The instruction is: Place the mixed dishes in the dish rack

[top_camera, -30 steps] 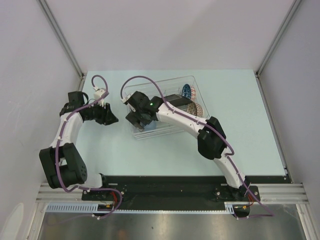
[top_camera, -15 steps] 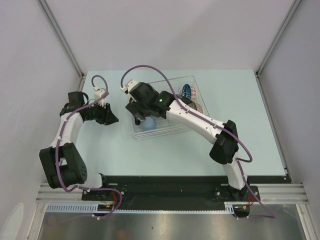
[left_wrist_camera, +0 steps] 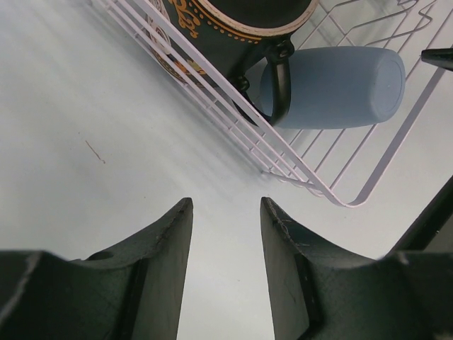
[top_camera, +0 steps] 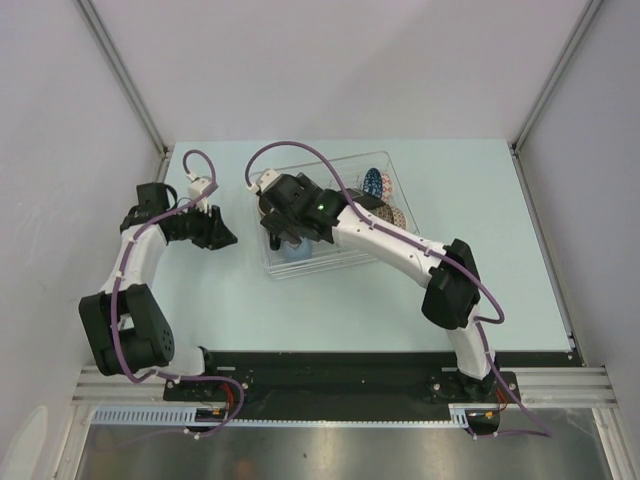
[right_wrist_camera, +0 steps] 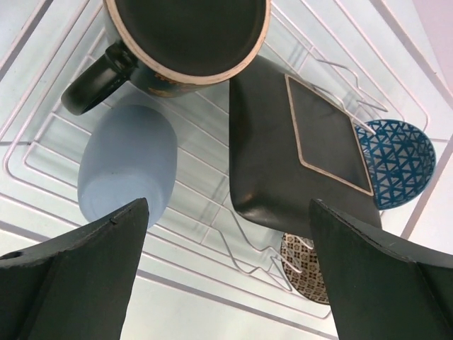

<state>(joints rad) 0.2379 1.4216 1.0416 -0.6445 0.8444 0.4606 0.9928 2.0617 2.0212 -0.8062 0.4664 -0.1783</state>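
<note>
Your right end effector [right_wrist_camera: 228,205] has eased back off the small light-blue cup [right_wrist_camera: 127,166], and its fingers are spread wide and empty. Count five dishes in the dish rack [top_camera: 320,262]: one cup, one dark mug [right_wrist_camera: 187,42], one black square plate [right_wrist_camera: 304,152], and two bowls. The blue patterned bowl [right_wrist_camera: 400,163] shows clearly; the beige patterned bowl [right_wrist_camera: 304,265] is half hidden under the plate. The cup lies on its side in the near-left corner, its long axis roughly near-to-far with the base toward the near edge and the mouth hidden by the mug's handle. Your left end effector [left_wrist_camera: 225,202] hovers over the tabletop [top_camera: 500,250] left of the rack, fingers apart, holding nothing.
</note>
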